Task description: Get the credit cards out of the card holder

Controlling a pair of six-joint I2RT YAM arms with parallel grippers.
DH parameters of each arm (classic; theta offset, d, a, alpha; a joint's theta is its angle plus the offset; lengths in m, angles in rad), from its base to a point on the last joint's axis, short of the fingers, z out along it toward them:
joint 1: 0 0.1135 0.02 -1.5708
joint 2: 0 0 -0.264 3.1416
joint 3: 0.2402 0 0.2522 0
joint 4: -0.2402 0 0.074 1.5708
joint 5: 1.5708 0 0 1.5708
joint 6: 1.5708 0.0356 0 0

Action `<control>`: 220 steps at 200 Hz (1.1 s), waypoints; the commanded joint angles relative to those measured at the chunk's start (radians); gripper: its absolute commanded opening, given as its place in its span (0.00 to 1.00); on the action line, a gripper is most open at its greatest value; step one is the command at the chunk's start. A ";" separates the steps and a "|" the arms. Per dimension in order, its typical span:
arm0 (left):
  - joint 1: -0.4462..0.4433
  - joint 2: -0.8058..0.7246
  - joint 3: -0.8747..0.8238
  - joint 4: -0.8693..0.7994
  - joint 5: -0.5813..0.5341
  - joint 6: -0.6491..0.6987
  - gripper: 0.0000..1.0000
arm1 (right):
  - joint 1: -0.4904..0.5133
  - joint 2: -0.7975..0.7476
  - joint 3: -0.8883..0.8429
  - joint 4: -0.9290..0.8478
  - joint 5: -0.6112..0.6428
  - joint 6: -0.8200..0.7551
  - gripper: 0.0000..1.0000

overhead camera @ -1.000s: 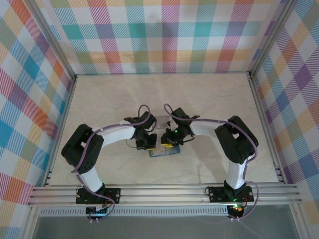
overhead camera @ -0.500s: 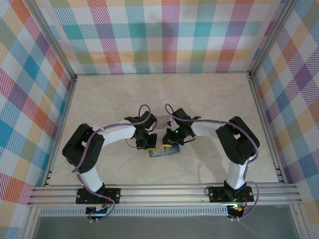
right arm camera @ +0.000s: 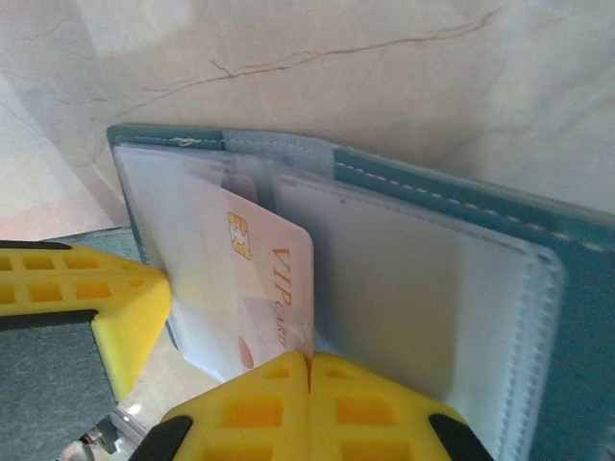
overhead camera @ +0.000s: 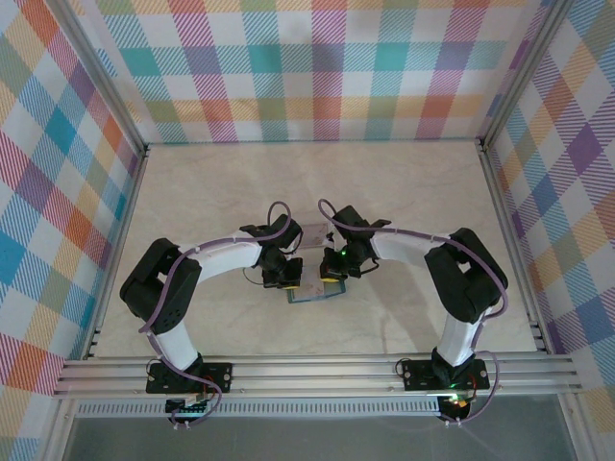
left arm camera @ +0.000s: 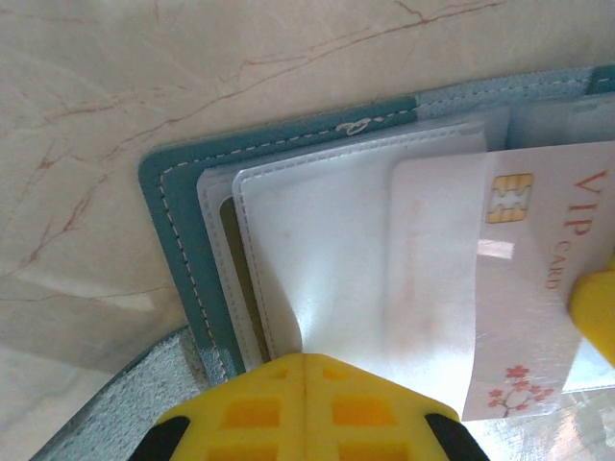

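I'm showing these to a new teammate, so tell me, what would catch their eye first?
A white VIP card with a gold chip sticks half out of a clear sleeve in the open teal card holder at the middle of the table. The yellow left gripper is shut on the sleeve, and the right gripper on the card's edge. Loud plaid walls ring the table.

Left gripper (overhead camera: 285,277) & right gripper (overhead camera: 332,272) crowd card holder (overhead camera: 312,292) near-centre; far half of table (overhead camera: 404,192) wide open, sides too.
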 commanded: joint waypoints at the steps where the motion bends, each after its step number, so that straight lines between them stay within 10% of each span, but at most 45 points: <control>1: -0.010 0.025 -0.002 -0.072 -0.045 0.013 0.00 | -0.006 -0.038 0.033 -0.127 0.082 -0.052 0.00; 147: -0.011 0.023 0.004 -0.070 -0.040 0.013 0.00 | 0.006 -0.065 0.055 -0.140 0.078 -0.046 0.00; 220: -0.011 0.024 0.001 -0.065 -0.035 0.011 0.00 | 0.015 -0.044 0.040 -0.067 0.022 0.000 0.18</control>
